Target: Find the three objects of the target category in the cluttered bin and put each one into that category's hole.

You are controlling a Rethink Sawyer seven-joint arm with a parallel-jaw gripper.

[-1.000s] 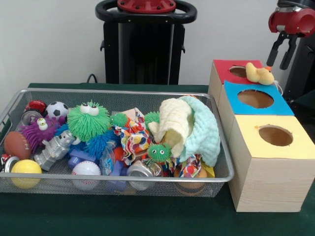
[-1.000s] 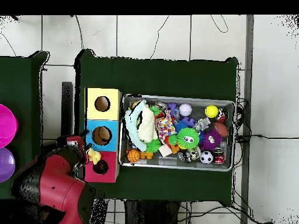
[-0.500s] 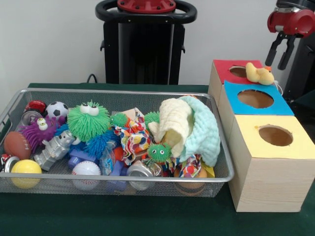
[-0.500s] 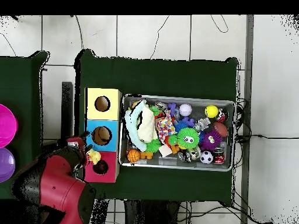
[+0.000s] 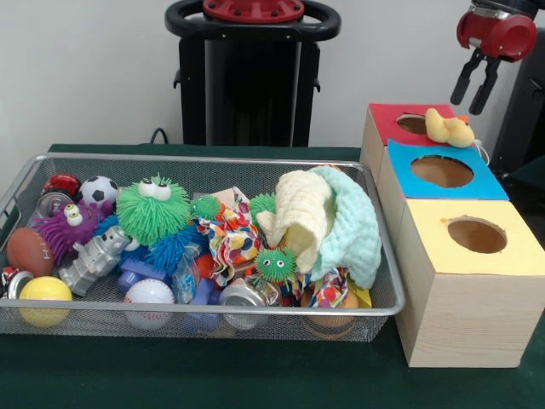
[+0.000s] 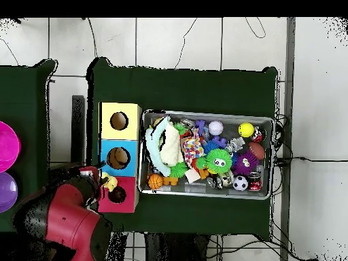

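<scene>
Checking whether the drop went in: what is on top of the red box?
A yellow plush toy lies on the red top, at the edge of the hole, not inside. It covers part of the rim. Inside the hole, nothing can be made out.

Front view: low, close, across the tabletop, facing the pedestal. Overhead view: high, straight down, turned half round. Both share the bin and 3 boxes.
</scene>
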